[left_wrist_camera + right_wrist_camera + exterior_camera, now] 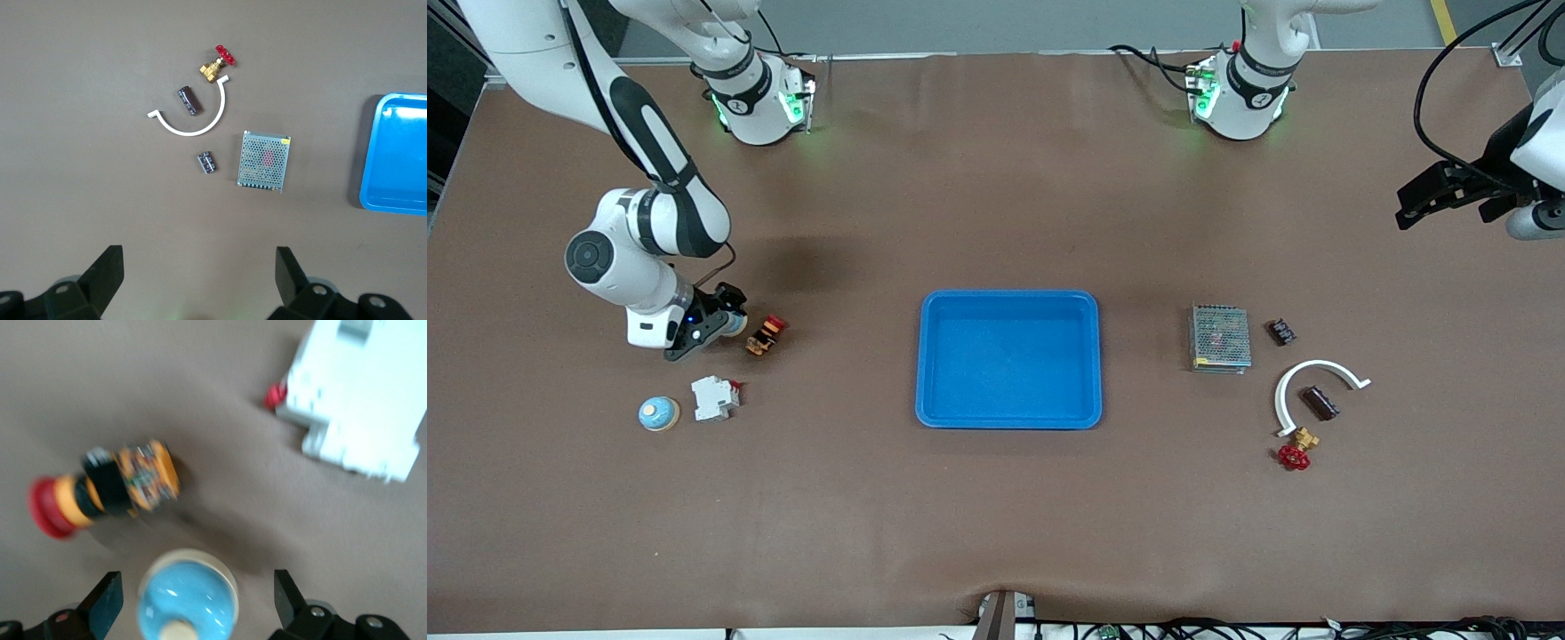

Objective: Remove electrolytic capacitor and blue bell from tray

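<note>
"Setting down the blue bell, is it?"

"So I judge. The right end effector straddles it, fingers apart, at the right arm's end of the bench, beside the orange push-button. It has a glossy dome and a cream base. Next move: lift straight clear. The tray holds nothing. The left end effector waits, fingers apart."

You have a brown table with the blue tray lying at its middle. Toward the right arm's end lie a blue bell, a white block and a red-capped orange part, probably a push-button. Toward the left arm's end lie a mesh box, a small black capacitor, a white curved strip around a darker capacitor, and a red-handled brass valve.
</note>
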Motion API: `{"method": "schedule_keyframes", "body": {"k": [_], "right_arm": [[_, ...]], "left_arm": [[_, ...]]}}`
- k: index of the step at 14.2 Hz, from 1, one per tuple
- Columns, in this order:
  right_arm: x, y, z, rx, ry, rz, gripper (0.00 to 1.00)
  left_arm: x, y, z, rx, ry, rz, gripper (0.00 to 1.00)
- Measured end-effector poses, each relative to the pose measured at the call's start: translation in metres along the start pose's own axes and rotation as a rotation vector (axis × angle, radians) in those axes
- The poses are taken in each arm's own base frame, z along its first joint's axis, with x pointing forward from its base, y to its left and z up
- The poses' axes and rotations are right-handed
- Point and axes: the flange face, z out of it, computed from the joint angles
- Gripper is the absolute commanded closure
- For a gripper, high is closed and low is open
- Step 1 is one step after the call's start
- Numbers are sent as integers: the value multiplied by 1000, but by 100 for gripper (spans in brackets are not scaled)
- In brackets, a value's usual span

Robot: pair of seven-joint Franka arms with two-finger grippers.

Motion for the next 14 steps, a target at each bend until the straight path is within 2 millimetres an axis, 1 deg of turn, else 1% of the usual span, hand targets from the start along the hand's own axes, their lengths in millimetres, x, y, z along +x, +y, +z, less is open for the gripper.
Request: {"method": "schedule_keyframes", "body": {"k": [2, 5, 7, 10, 13, 14], "right_arm": [[32, -20, -31, 31, -42, 63, 0], [82, -53, -95, 54, -111, 157, 0], [104, -67, -137, 35, -153, 203, 0], [118, -68, -202, 28, -205, 271, 0], [121, -61, -271, 15, -212, 312, 0], [119, -58, -289, 9, -208, 323, 0]], "left_arm": [[0, 0, 0, 0, 0, 0, 0], [0, 0, 0, 0, 1, 0, 0], [0, 0, -1, 0, 1, 0, 0], [-1, 0, -1, 0, 0, 0, 0], [-1, 0, -1, 0, 0, 0, 0], [-1, 0, -1, 0, 0, 0, 0]]}}
